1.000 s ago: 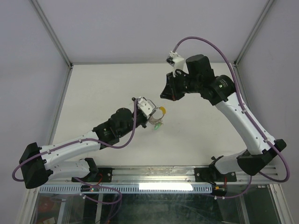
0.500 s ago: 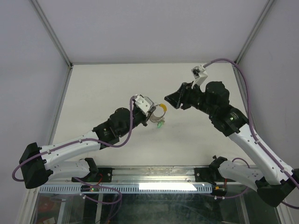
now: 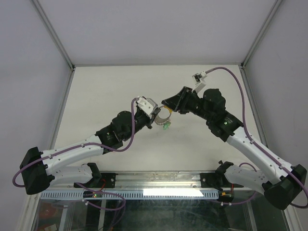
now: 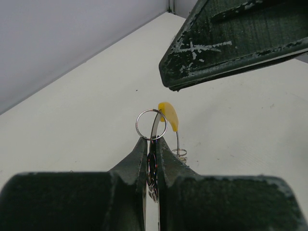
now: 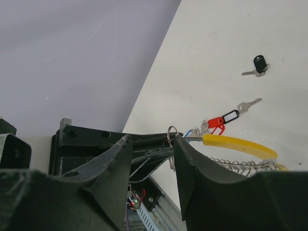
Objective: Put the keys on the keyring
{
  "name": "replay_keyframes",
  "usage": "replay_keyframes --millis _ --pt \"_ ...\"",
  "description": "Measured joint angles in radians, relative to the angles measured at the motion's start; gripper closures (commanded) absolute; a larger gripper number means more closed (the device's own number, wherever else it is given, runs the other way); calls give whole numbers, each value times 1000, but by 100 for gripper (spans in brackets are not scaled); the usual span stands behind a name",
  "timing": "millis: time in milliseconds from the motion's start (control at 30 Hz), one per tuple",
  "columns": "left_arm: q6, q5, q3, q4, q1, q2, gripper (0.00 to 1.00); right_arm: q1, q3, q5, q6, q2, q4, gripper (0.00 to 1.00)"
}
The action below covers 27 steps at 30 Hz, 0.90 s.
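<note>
Silver keyring (image 4: 151, 124) sticks out past the tip of the left tool (image 4: 153, 140), which pinches it tight. The right tool (image 5: 151, 142) has just swung in close over it with its jaws half apart and empty, so it may grab the ring next.

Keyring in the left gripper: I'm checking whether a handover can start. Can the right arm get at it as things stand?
Probably yes: the keyring sticks out bare above the shut left gripper, and the open right gripper faces it with nothing between.
</note>
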Motion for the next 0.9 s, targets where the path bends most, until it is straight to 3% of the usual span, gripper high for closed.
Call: replay_keyframes --millis 333,900 --pt "0 -2 0 0 0 0 100 5 0 -17 36 49 -5 59" --pt "1 -3 0 0 0 0 100 7 0 -42 42 76 -18 69"
